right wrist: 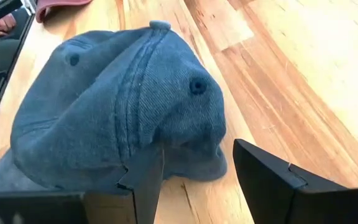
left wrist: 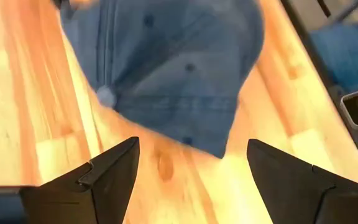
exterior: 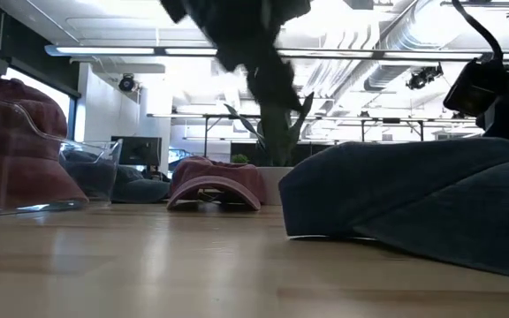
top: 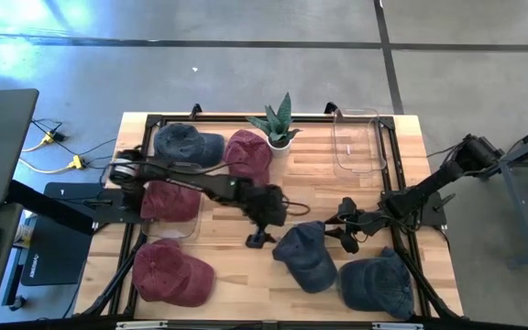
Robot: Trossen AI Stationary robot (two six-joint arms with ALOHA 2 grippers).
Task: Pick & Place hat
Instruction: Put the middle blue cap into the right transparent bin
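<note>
A blue denim cap (top: 305, 258) lies crown up on the wooden table, right of centre toward the near edge. My left gripper (top: 262, 240) hovers just left of it, open; in its wrist view (left wrist: 191, 168) the cap (left wrist: 173, 68) lies ahead of the spread fingers. My right gripper (top: 345, 236) sits at the cap's right side, open, and the cap's (right wrist: 117, 106) lower rim reaches between its fingers (right wrist: 197, 171). In the low view the cap (exterior: 414, 199) fills the right foreground. My right gripper comes at the blue cap low and slanting downward from the table's right. One finger (right wrist: 146, 180) stands against the crown's lower rim (right wrist: 191, 163). Whether it touches the cloth, I cannot tell. The cap rests on the table.
A second blue cap (top: 374, 284) lies near the right near corner. A maroon cap (top: 170, 273) sits left near, another (top: 168, 200) in a clear bin. A blue cap (top: 186, 145), a maroon cap (top: 248, 154), a potted plant (top: 278, 124) and a clear bin (top: 356, 142) line the far edge.
</note>
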